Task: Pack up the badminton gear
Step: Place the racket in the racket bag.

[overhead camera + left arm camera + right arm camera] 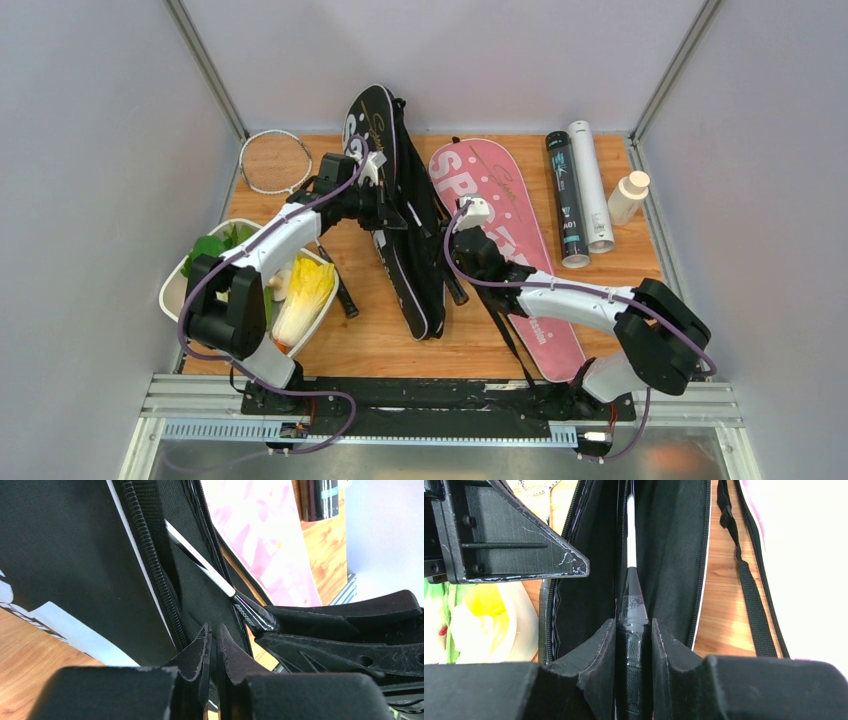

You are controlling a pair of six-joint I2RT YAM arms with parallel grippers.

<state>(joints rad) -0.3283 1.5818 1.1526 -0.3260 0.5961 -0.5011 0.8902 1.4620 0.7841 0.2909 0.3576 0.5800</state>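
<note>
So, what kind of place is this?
Probably a robot test cell, not a home: plain grey walls enclose one wooden table, and two arms are bolted to a metal rail.

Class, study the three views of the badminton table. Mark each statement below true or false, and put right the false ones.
1. The right gripper is closed on a racket handle that leads into the black bag. True.
2. The pink bag stands upright against the back wall. False: it lies flat on the table, to the right of the black bag.
3. The black tube and the white tube lie side by side at the rear right. True.
4. The vegetable tray sits at the table's right edge. False: it is at the left edge.
5. A silver racket lies outside both bags at the rear left corner. True.
</note>
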